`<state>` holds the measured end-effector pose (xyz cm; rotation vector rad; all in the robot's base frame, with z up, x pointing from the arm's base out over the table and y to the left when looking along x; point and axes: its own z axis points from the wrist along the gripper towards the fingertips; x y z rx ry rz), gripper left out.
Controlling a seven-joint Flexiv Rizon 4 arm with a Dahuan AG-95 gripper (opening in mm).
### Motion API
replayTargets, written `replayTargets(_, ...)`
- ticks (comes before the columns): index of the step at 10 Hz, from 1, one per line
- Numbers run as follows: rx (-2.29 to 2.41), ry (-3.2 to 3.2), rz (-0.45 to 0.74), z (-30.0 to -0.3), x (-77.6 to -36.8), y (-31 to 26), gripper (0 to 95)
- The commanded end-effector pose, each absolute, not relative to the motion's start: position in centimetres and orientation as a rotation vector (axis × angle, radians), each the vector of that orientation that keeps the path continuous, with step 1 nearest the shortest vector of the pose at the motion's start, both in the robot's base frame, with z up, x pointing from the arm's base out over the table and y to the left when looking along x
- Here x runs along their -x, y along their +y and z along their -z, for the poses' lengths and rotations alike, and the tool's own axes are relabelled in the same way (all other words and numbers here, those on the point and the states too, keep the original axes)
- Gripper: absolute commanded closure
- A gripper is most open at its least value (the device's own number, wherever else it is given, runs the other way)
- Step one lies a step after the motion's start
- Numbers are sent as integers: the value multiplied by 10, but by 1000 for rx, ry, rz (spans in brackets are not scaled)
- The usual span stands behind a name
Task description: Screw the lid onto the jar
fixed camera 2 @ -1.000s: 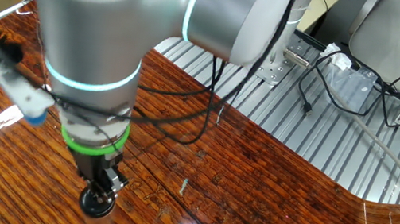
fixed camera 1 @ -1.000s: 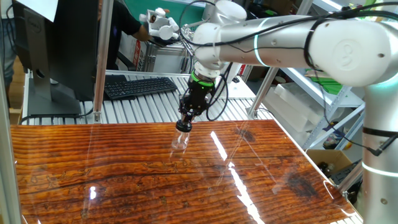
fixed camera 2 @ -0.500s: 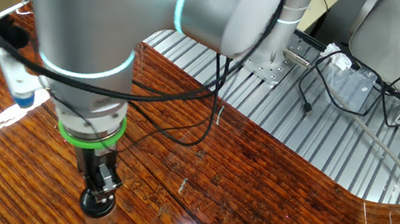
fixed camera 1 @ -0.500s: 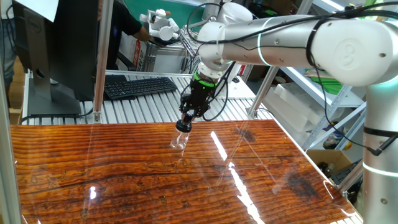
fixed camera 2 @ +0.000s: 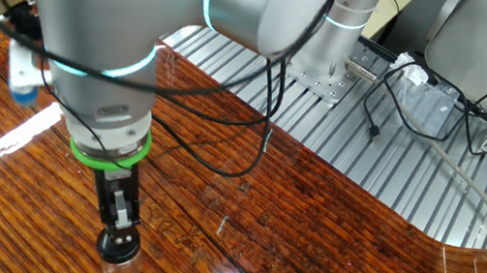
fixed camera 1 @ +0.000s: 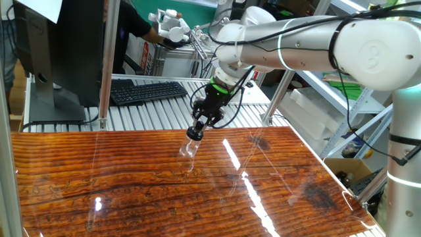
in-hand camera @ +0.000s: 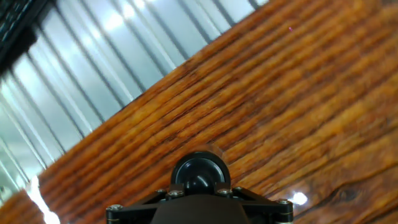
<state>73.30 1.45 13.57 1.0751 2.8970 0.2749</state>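
My gripper (fixed camera 1: 199, 124) is shut on the small round black lid (fixed camera 1: 193, 134) and holds it on top of the clear jar (fixed camera 1: 189, 149), which stands upright on the wooden table (fixed camera 1: 131, 184). In the other fixed view the gripper (fixed camera 2: 118, 239) points straight down with the lid (fixed camera 2: 119, 250) at its tip; the jar (fixed camera 2: 121, 268) shows faintly below it. In the hand view the lid (in-hand camera: 199, 172) sits between the fingers (in-hand camera: 168, 195) and hides the jar.
A keyboard (fixed camera 1: 148, 91) and a monitor (fixed camera 1: 59, 52) stand on the ribbed metal surface (fixed camera 1: 158, 115) behind the table. Cables (fixed camera 2: 426, 97) lie on the metal at the far side. The table's right edge (fixed camera 1: 342, 191) is near a box.
The wrist has turned about its vertical axis with the lid in the fingers; the arm's upper links have swung. The lid and jar have stayed in place.
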Motion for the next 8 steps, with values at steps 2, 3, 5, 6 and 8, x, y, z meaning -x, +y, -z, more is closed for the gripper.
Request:
replayTargets(2,-1333,2739,-335,-135,-732,15,950)
replayTargets(3,-1395,2702,-348,-135,-732,15,950)
replayTargets(5,-1475,2659,-365,-135,-732,15,950)
replayTargets(6,-1495,2648,-367,-135,-732,15,950)
replayTargets(8,-1559,2611,-376,-135,-731,15,950)
